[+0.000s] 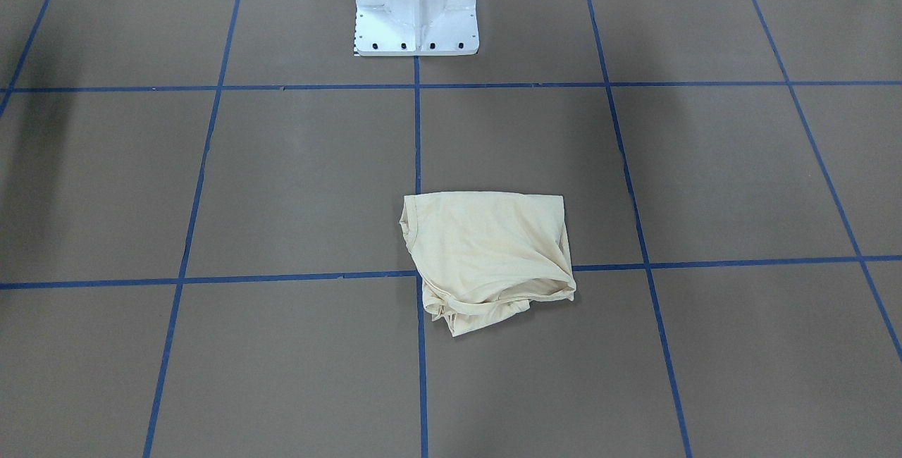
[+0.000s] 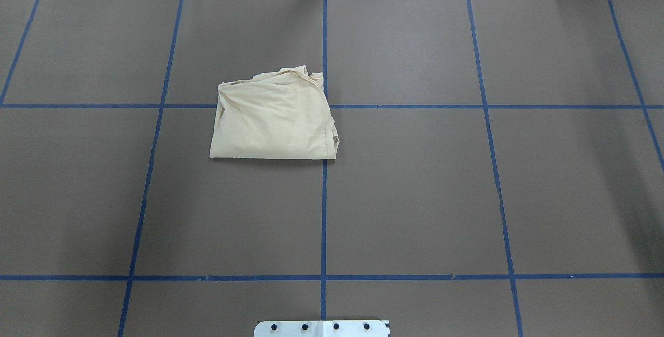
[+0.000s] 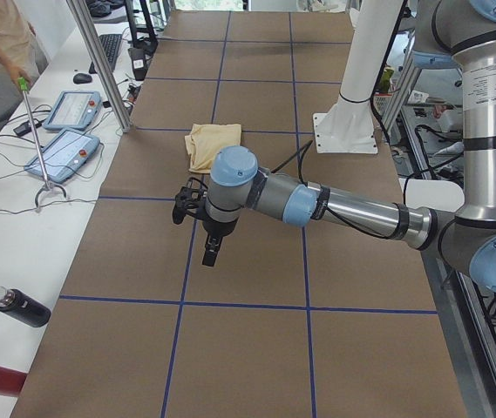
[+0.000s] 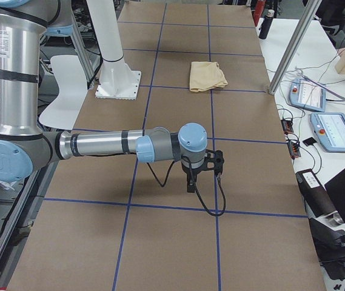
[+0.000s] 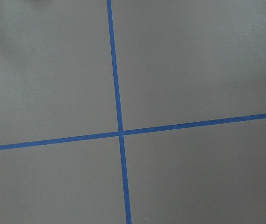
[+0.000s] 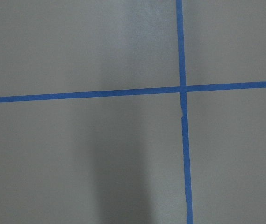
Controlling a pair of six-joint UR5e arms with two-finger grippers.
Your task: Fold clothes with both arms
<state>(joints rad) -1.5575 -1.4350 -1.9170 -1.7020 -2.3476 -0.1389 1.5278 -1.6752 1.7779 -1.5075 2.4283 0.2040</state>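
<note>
One folded shirt (image 2: 272, 119) lies on the table (image 2: 415, 197); left claw (image 3: 210, 257), right claw (image 4: 190, 185): spread or pressed, cannot tell.

This is a robotics lab: a wide table (image 2: 415, 197) papered brown and gridded with blue tape (image 2: 323, 212), a white pedestal (image 1: 416, 21) bolted onto it, a grey jointed left arm (image 3: 352, 209) and right arm (image 4: 99, 144) reaching over, 2 teach pendants (image 3: 63, 154) on the white side bench (image 3: 3, 252), aluminium posts (image 3: 98, 61) alongside.

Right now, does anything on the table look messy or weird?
The pale cream-yellow folded shirt looks messy: its edge farthest from the robot is bunched, with a layer poking out, while the near edge lies straight. Nothing else on the brown table stands out.
</note>
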